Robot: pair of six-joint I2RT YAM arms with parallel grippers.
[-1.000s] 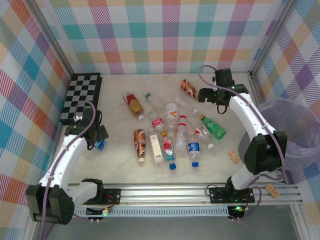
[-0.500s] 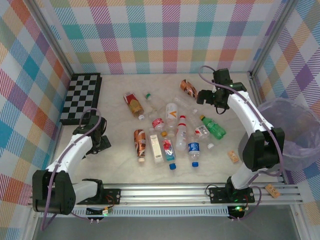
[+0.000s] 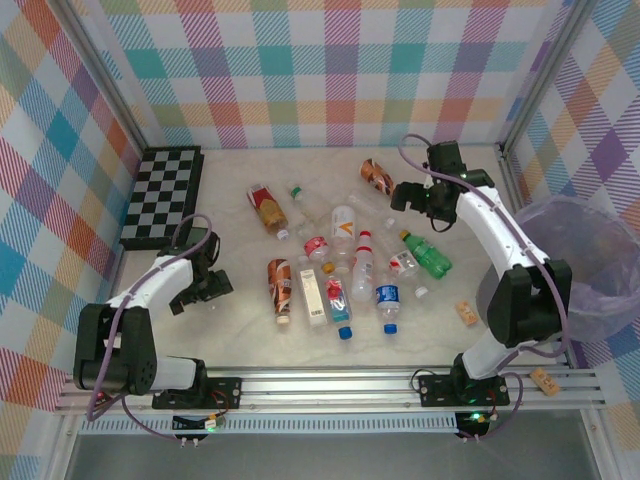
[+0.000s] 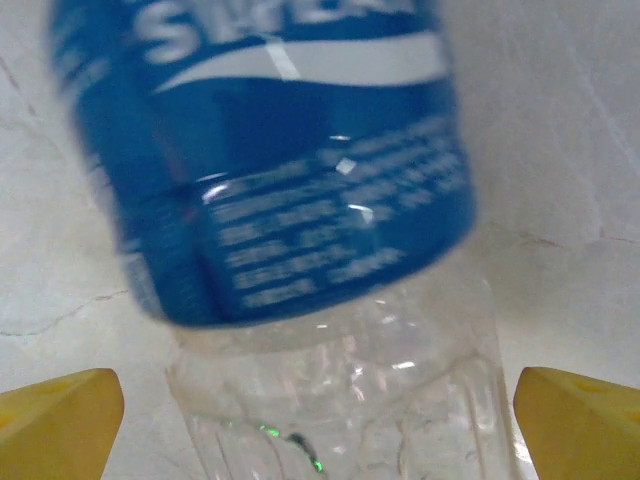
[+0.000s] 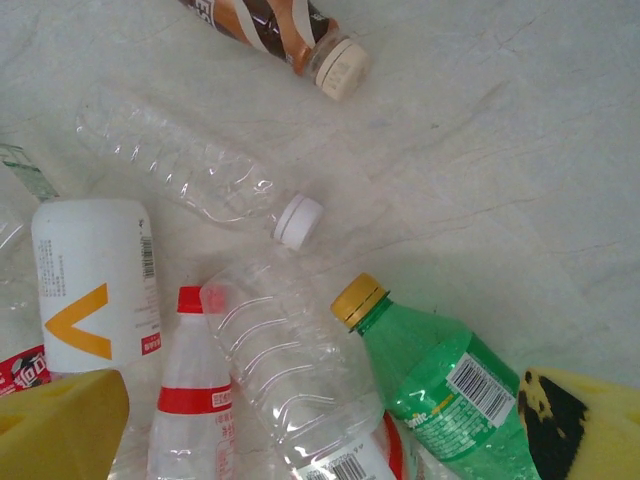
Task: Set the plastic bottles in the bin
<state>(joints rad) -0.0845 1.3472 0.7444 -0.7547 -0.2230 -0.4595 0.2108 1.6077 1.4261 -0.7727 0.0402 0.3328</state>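
While the left tool [image 4: 320, 398] has its yellow fingers [image 4: 55, 420] spread to either side of a blue-labelled bottle [image 4: 290, 170], not clamped on it, the right tool [image 5: 325, 420] hangs with its fingers wide apart above the plastic bottles [image 3: 340, 265] scattered mid-worktop [image 3: 240, 330], a green bottle [image 5: 450, 390] among them. The bin [image 3: 600, 300] stands at the right edge, well apart from the heap.

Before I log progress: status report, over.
Left gripper open, jaws straddling blue-label bottle. Right gripper open above pile, near green bottle. Bin at right, no bottle gripped yet.
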